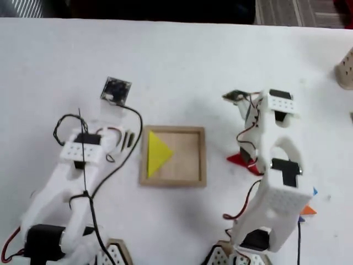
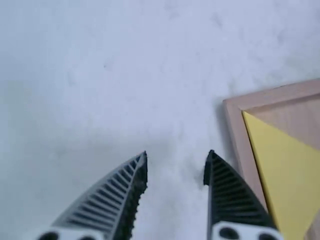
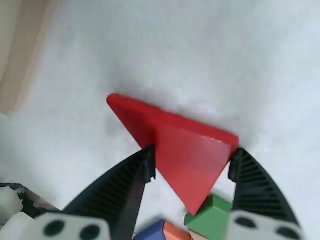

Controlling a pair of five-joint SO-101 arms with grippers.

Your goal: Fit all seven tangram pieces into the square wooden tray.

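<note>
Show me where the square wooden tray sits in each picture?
High view: wooden tray mid-table between the arms, yellow triangle inside.
Left wrist view: its corner rim, holding the yellow triangle, just past the open left tool.
Right wrist view: a strip of its rim beyond the red triangle at the right tool.
Shared landmark: the white table under it.

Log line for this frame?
tray: yellow triangle in | right gripper: around red triangle, grasp unclear | left gripper: open, beside tray
</note>
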